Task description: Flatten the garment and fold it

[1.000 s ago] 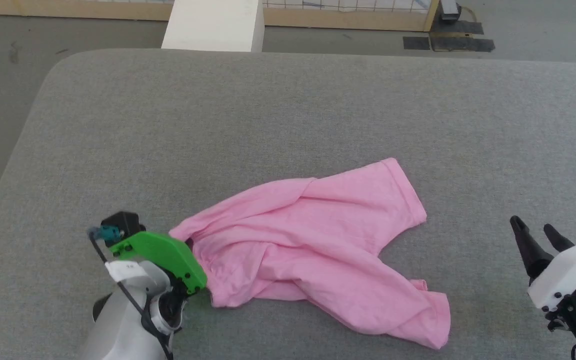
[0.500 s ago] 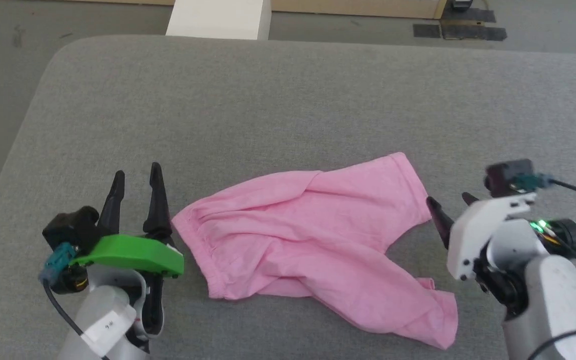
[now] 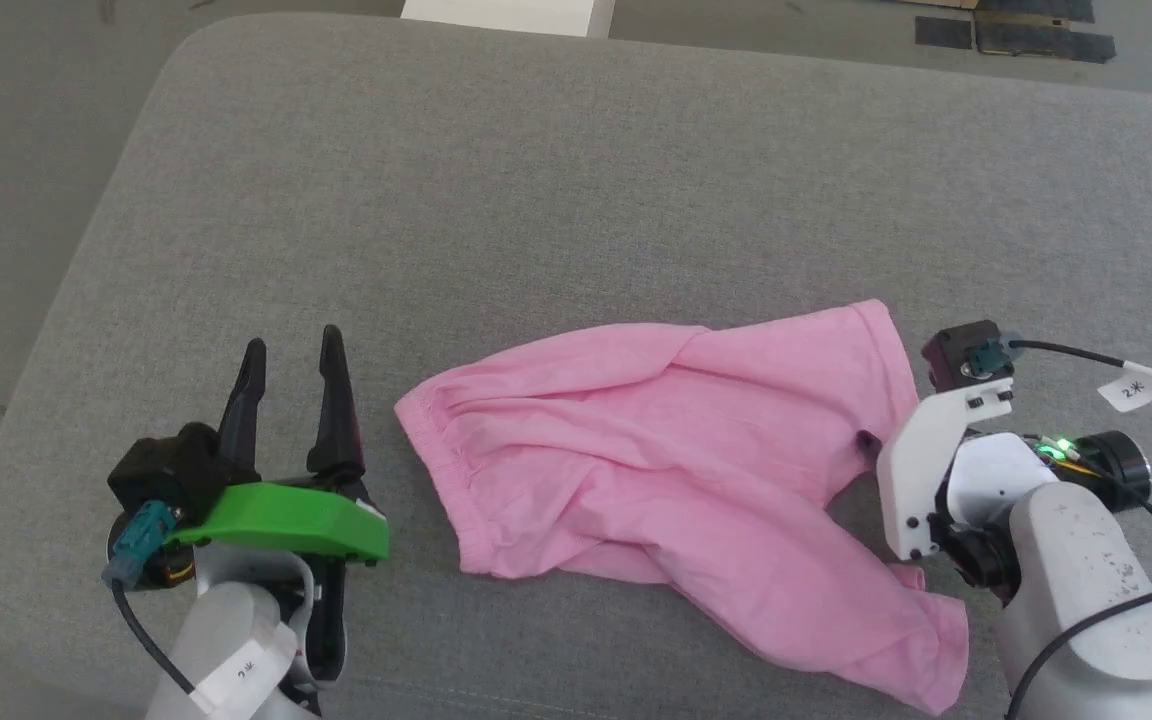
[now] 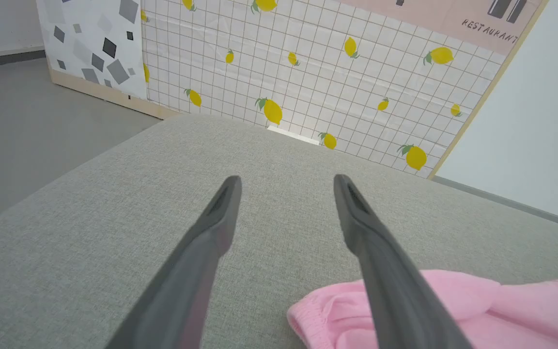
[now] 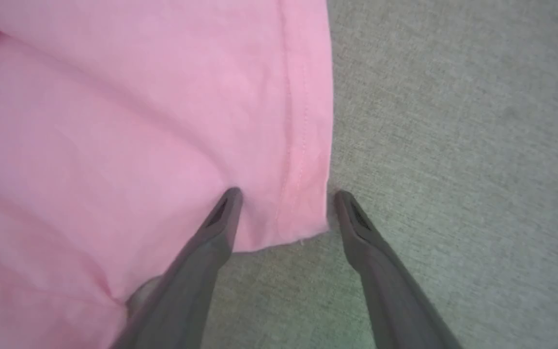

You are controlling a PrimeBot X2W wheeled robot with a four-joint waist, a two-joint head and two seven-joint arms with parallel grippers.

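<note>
the grey padded table (image 3: 576,180) carries the garment (image 3: 656,440), a pink pair of shorts lying rumpled and not yet flat, with its 2 legs splayed apart. in the last second the left gripper (image 3: 293,340) has let go of the waistband (image 3: 433,440) it was pinching and drawn back. its 2 fingers (image 4: 211,242) now stand wide apart and empty over bare table, with the waistband end of the shorts just beside it on its right. over the same second the right gripper (image 5: 286,194) has come in from well off to the side to the upper leg's hem (image 5: 303,121). its jaws are spread and hold nothing, 1 finger over pink cloth, the other over the table, the hem corner between them. the head camera has also swung, so the whole scene sits differently in its view. the change reads as a handover: the pull on the waistband looks finished, and the next grip would likely be on that hem corner, to stretch the leg flat. folding has not begun.
</note>
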